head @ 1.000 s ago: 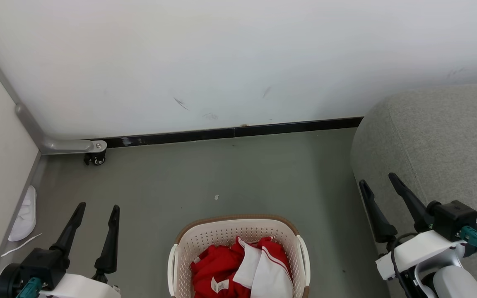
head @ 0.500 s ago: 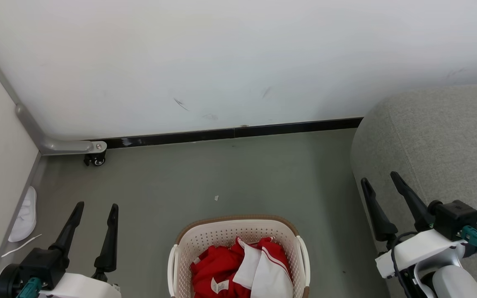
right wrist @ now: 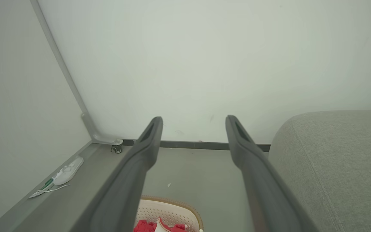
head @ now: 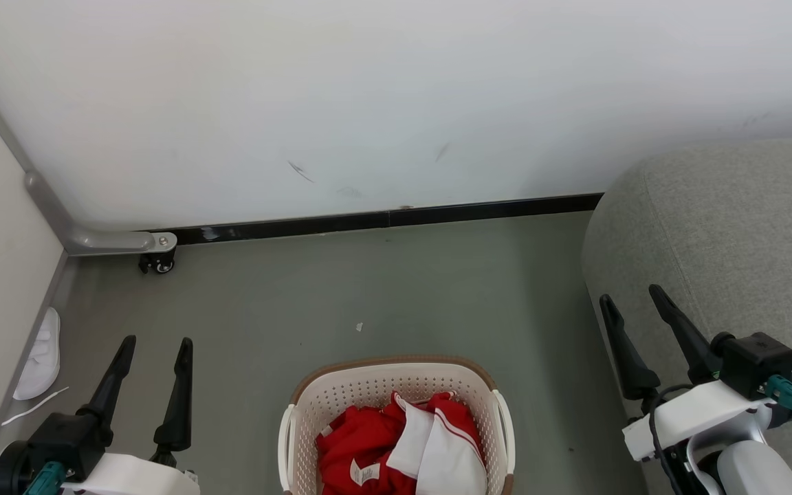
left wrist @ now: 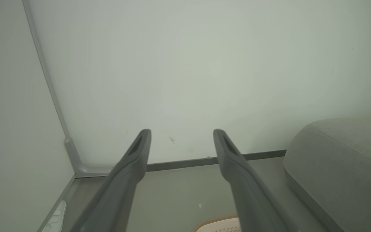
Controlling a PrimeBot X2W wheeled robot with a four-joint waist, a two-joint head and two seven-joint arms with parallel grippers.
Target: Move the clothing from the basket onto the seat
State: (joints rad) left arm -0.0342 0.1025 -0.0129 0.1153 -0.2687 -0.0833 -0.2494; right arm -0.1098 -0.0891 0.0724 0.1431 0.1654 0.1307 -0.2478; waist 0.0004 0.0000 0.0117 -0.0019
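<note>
In the head view, the basket (head: 313, 399) stood on the grey floor (head: 403, 289) at the bottom centre of the frame, its lower part cut off by the edge. The clothes (head: 361, 440) lay heaped inside it, bright red with white panels and stripe trim, and a small white label showed near the lower left of the heap. All the fabric in view sat within the basket's rim.

The sofa (head: 726, 227) filled the right side of the frame, its rounded corner near the dark skirting board (head: 396, 218) that ran along the foot of the white wall (head: 396, 103). The part of the sofa in view was bare, and a strip of floor lay between it and the basket.

The left gripper (head: 157, 340) showed at the lower left, fingers spread apart and pointing up the frame, with nothing between them. It was well apart from the basket. The right gripper (head: 628, 294) showed at the lower right, in front of the sofa's side; its fingers were likewise spread, with nothing between them.

Each wrist view showed its own two dark fingers wide apart against the wall. In the right wrist view, the basket's far rim and a little red cloth appeared at the bottom edge, between the fingers.

A white slipper (head: 42, 354) lay on the floor at the left edge, by the side wall. A small wheel (head: 159, 263) sat at the corner in the middle left, and a tiny pale scrap (head: 359, 328) lay on the floor above the basket.
</note>
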